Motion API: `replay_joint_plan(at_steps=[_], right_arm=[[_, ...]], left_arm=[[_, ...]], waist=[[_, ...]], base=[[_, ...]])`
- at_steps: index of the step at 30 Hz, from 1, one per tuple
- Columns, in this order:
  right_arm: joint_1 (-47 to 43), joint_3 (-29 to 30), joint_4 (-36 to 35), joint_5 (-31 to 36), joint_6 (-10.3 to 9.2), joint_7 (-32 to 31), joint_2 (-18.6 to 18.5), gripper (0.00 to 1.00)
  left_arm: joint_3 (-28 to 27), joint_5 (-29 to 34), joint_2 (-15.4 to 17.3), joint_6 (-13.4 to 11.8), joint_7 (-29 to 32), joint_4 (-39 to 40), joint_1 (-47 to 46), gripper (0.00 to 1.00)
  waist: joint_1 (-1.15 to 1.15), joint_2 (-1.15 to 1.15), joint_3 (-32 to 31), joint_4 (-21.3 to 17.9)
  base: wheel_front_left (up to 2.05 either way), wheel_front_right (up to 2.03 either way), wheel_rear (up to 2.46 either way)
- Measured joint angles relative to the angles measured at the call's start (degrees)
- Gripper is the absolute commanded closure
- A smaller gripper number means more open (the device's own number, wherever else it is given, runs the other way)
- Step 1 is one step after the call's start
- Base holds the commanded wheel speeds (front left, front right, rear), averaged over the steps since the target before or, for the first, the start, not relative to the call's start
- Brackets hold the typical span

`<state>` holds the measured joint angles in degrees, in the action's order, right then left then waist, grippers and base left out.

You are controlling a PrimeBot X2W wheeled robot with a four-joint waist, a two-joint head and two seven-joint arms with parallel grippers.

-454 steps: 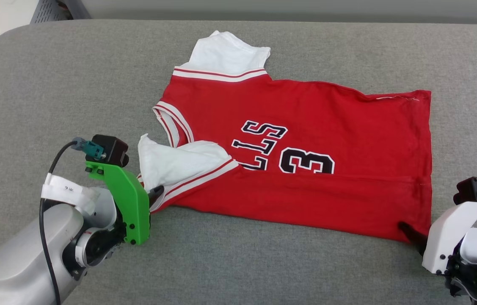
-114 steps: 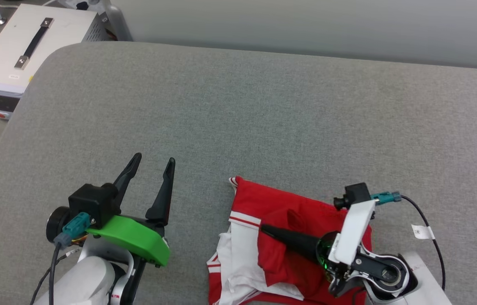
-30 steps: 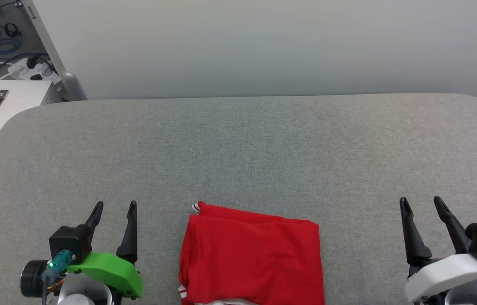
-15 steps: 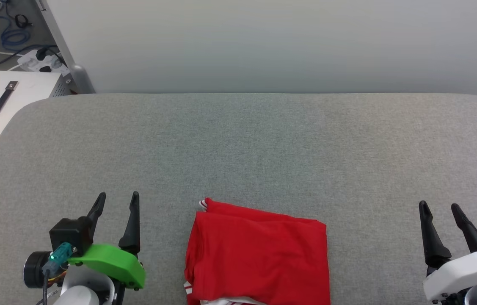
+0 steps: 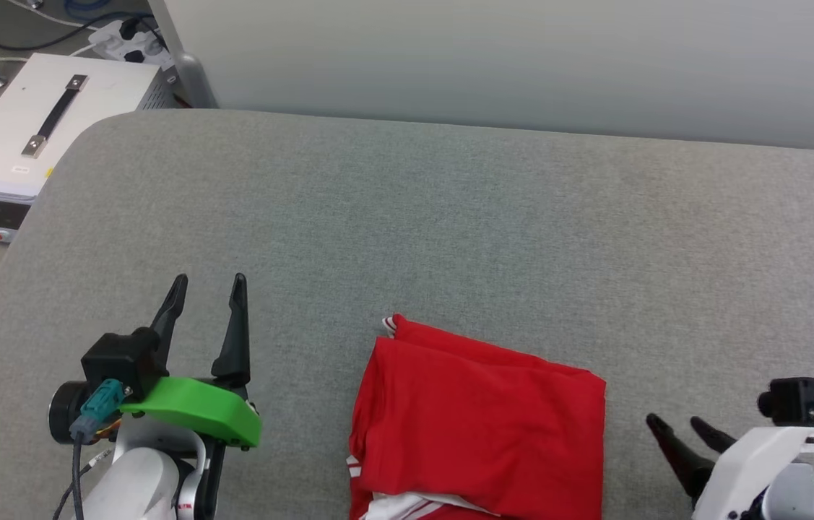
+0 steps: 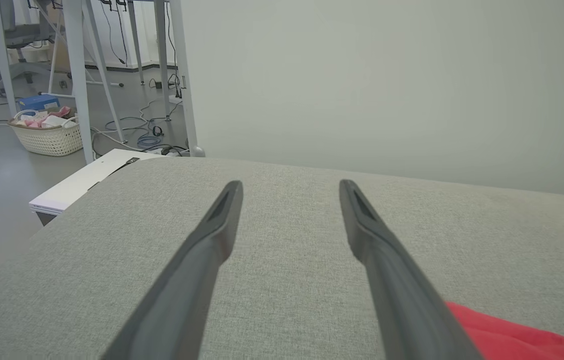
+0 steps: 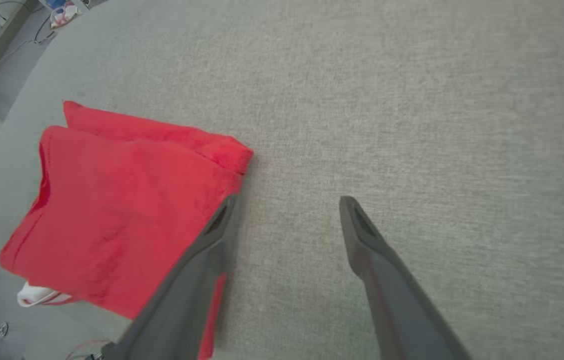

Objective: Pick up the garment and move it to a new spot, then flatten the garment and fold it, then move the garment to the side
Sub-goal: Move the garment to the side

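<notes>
**Fold done, last move risky: one bad pinch and the stack comes apart**

Head view: shows the garment folded into a red block at the near edge of the grey pad, with white striped trim peeking out on its near side. Puts the left gripper well off to the garment's left, jaws apart and empty, clear of the cloth. Puts the right gripper just beside the garment's right edge, jaws apart too, nothing between them. Judging from this, only the shift to the side not yet done.

Left wrist view: looks along spread fingers over bare pad, with a sliver of red at the lower right. Too far off to support the far side of the stack. Likely a one-armed move, then, and an uneven pull.

Right wrist view: shows stacked layers at the corner nearest the open jaws, and one jaw overlapping the red edge. Impossible to tell whether touching or just above. Main hazards, as a judgement:
- Pinching only the top layer, which would peel the fold open.
- Dragging across the textured pad, leaving the lower layers behind and rucked.
- Sliding off, given the nearness of the pad's rounded edge.
- Snagging the loose white trim.
</notes>
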<state>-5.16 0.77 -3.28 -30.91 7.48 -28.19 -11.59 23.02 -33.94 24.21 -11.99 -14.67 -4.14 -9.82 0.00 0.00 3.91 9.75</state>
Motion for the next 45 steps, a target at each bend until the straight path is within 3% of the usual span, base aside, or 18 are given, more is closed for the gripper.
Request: replay_joint_plan(at_steps=[5, 20, 21, 22, 23, 36, 45], right_arm=[[0.2, -6.5, 2.1, -4.1, 0.0, -4.4, -0.3, 0.0], [4.9, -10.5, 9.3, -7.2, 0.07, -8.7, 0.2, 0.0], [5.3, -10.6, 9.5, -7.2, 0.08, -9.2, 0.3, 0.22], [5.5, -10.6, 9.5, -7.2, 0.11, -9.4, 0.3, 0.52], [5.6, -10.7, 9.6, -7.2, 0.11, -9.6, 0.3, 1.0], [6.8, -10.0, 9.3, -6.3, 0.1, -10.0, 0.1, 1.0], [7.4, -8.1, 8.9, -3.7, 0.07, -13.6, -2.9, 1.0]], left_arm=[[-1.7, 1.1, -1.6, 1.6, 0.0, -0.7, 0.0, 0.0], [-4.0, 3.2, -4.4, 4.5, 0.0, -2.6, -0.9, 0.0], [-4.2, 3.3, -4.5, 4.7, 0.0, -2.7, -0.9, 0.0], [-4.4, 3.4, -4.5, 4.8, 0.0, -2.8, -1.0, 0.0], [-4.6, 3.4, -4.6, 5.0, 0.0, -2.9, -1.1, 0.0], [-6.7, 5.4, -5.6, 5.8, 0.0, -4.4, -1.0, 0.0], [-7.6, 5.8, -5.5, 5.0, 0.0, -2.7, 2.6, 0.0]], waist=[[0.0, 0.0, 2.4, 2.6], [0.0, 0.0, 6.2, 3.7], [0.0, 0.0, 6.4, 3.7], [0.0, 0.0, 6.5, 3.6], [0.0, 0.0, 6.6, 3.6], [0.0, 0.0, 3.3, 2.3], [0.0, 0.0, 0.4, -2.9]], base=[[0.0, 0.0, 0.0], [0.0, 0.0, 0.0], [0.0, 0.0, 0.0], [0.0, 0.0, 0.0], [0.0, 0.0, 0.0], [0.0, 0.0, 0.0], [0.0, 0.0, 0.0]])
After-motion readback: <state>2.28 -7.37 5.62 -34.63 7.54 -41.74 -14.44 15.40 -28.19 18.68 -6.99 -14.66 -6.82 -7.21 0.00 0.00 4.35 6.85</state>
